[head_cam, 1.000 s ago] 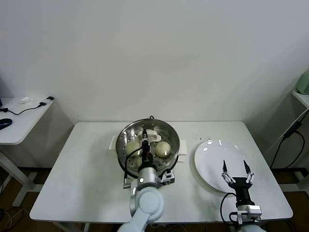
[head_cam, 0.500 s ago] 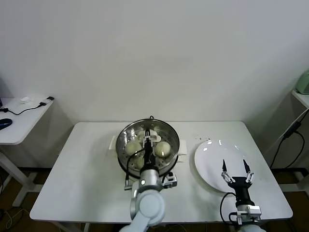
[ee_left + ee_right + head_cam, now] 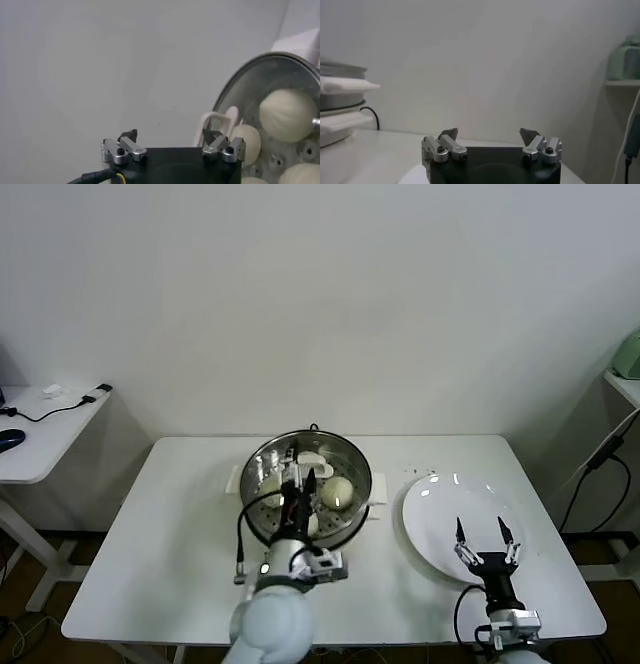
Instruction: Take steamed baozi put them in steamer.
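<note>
The baozi are seen inside the steamer (plate emptied), left gripper spread apart, nothing held.

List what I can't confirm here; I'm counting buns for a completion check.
- Baozi count, head view: the left gripper, open, and its arm cover the middle of the steamer; only one bun shows whole.
- Left wrist view: the steamer is cut off by the picture's edge; four baozi show, and any fifth cannot be seen.
- Plate, head view: the right gripper, open, hides part of its near side.
</note>
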You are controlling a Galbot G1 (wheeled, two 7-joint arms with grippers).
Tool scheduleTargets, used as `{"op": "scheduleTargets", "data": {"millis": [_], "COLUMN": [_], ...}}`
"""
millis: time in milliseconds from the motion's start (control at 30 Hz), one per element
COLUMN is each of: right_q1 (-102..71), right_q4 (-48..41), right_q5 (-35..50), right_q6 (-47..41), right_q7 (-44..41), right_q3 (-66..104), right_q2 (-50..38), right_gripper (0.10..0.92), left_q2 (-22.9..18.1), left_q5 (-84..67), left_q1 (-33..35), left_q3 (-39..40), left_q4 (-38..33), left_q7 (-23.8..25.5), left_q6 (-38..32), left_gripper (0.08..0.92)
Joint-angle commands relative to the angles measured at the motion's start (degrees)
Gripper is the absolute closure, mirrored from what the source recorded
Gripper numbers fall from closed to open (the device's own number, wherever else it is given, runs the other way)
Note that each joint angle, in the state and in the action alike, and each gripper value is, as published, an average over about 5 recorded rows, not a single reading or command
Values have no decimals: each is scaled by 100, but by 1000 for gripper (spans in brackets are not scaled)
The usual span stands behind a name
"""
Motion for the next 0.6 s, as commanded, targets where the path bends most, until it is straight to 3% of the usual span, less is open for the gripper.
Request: {"op": "scheduleTargets", "data": {"millis": [33, 200, 300, 600], "right_q1": [-201, -270, -300, -316], "right_q4": [169, 183, 168, 32], "right_q5": [474, 665, 654, 683], "right_q6": [243, 248, 280, 150], "right_q7": [-93, -86, -98, -31], "right_q3": [-3, 27, 33, 16], "right_q2": [-77, -109, -106, -94], "right_gripper": [203, 203, 203, 202], "left_q2": [620, 709, 922, 1248], "left_q5": [-6308, -9178, -9877, -9633], "left_q1": [535, 1296, 1763, 2397], "left_q3": [-2108, -3666, -4132, -3836], "left_q4": [-1010, -941, -628, 894], "left_q7": [-1584, -1812, -1808, -1577], "left_q6": [-1398, -2008, -2392, -3757], "left_gripper": [180, 177, 177, 177]}}
